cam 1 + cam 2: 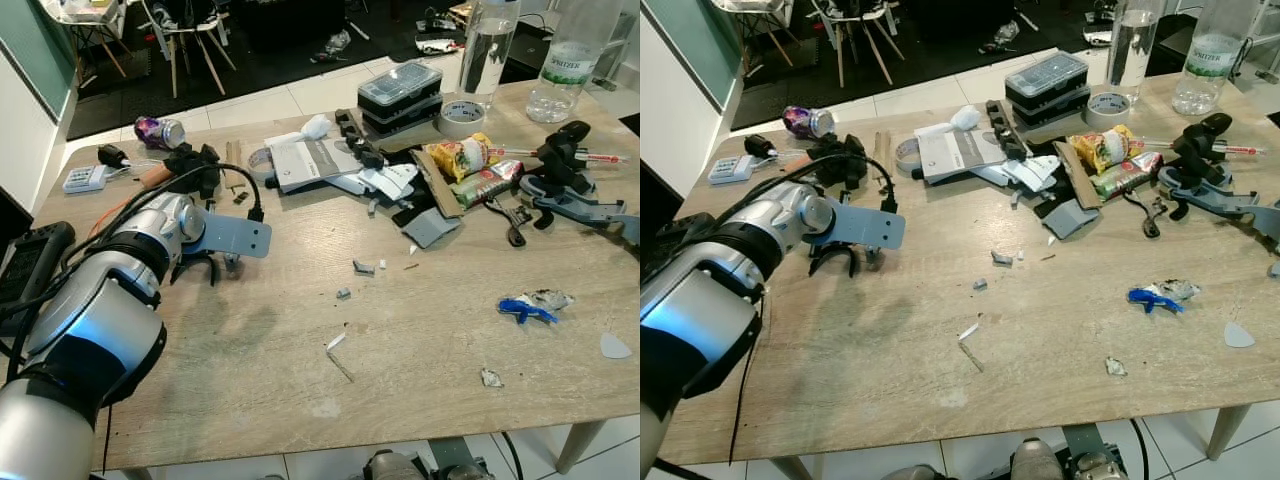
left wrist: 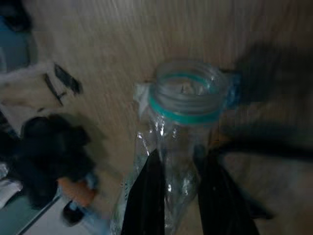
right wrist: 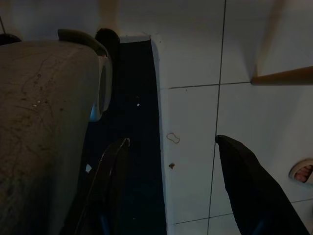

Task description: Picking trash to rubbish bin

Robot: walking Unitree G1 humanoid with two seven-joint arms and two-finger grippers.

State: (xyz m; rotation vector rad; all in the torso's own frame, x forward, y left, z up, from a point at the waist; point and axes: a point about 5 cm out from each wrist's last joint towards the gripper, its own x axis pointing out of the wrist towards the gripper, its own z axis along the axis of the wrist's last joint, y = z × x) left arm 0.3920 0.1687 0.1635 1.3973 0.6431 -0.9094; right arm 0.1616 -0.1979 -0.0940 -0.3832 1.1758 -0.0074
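Observation:
My left gripper (image 2: pixel 182 196) reaches out over the left part of the wooden table (image 1: pixel 300 370). Its two black fingers (image 2: pixel 144 196) are shut on the body of a clear crumpled plastic bottle (image 2: pixel 188 95) with a teal ring around its open neck. In the left eye view the same gripper (image 1: pixel 195 268) points down at the tabletop below a blue-grey wrist plate (image 1: pixel 232 236). More trash lies on the table: a blue wrapper (image 1: pixel 525 308), snack packets (image 1: pixel 468 157), a crushed can (image 1: pixel 160 131) and small paper scraps (image 1: pixel 338 345). My right gripper (image 3: pixel 181 191) hangs open above a tiled floor.
Tools, a roll of tape (image 1: pixel 462 115), a black case (image 1: pixel 400 92), papers (image 1: pixel 315 160) and two tall bottles (image 1: pixel 488 45) crowd the far side of the table. A large grey rounded form (image 3: pixel 44 122) stands beside the right gripper. Toes of a person's foot (image 3: pixel 303 172) show on the floor.

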